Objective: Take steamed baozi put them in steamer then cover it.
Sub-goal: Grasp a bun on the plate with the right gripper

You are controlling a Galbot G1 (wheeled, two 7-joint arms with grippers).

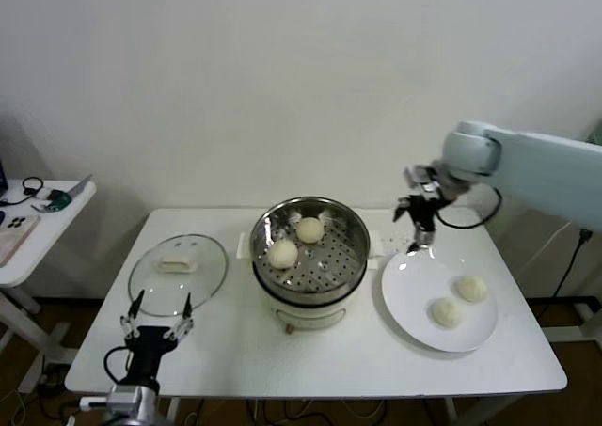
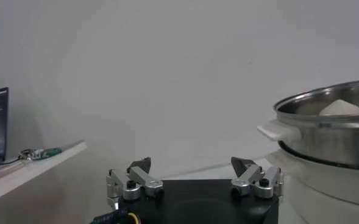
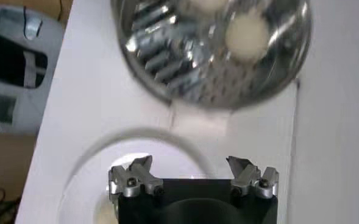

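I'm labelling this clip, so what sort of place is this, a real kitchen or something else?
Probably a lab or test room, not a kitchen: a plain white table against a bare wall, carrying only the steamer, its glass lid and a plate, with a side desk holding cables and gadgets.

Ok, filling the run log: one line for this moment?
baozi: two in steamer, two on plate | right end effector: open, above plate | left end effector: open, idle
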